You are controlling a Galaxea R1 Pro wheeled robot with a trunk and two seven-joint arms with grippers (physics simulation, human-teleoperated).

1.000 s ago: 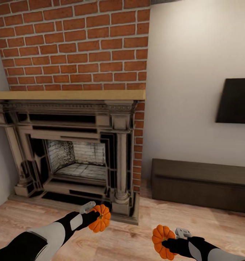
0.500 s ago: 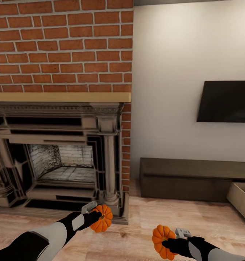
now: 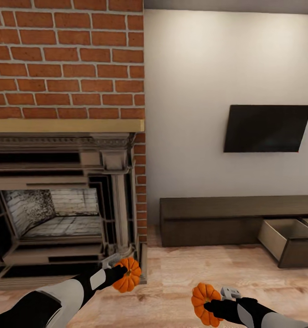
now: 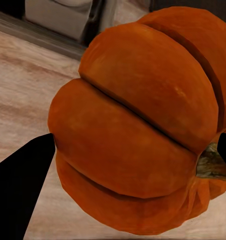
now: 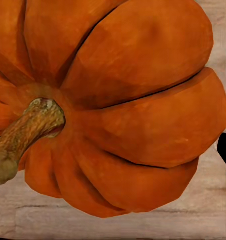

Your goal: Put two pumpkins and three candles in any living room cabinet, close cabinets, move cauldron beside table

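Since the earlier frames the whole head view has swung to the robot's right: the brick fireplace (image 3: 63,200) now sits further to the view's left, and the cabinet (image 3: 208,221) shows more of its length, including an open drawer (image 3: 288,241) with pale beige inner walls that was out of frame a second ago. This is camera travel, not movement of the furniture. Both arms keep the same pose relative to the body. The left gripper (image 3: 119,272) is closed on one pumpkin (image 3: 127,275), and the right gripper (image 3: 214,304) is closed on the other pumpkin (image 3: 204,303); both are carried above the wooden floor (image 3: 181,278), well apart from the cabinet. In the left wrist view a dark finger (image 4: 20,185) presses the orange rind at one side. Judged from this, the robot is turning toward the open drawer to deposit both pumpkins; the approach remains to be made. Materials: the pumpkins are matte orange, deeply ribbed, each with a rough brown-green stem (image 5: 22,137); the cabinet is flat dark-brown wood with square edges; the floor is light planking; a black screen (image 3: 267,128) hangs on the plain wall.
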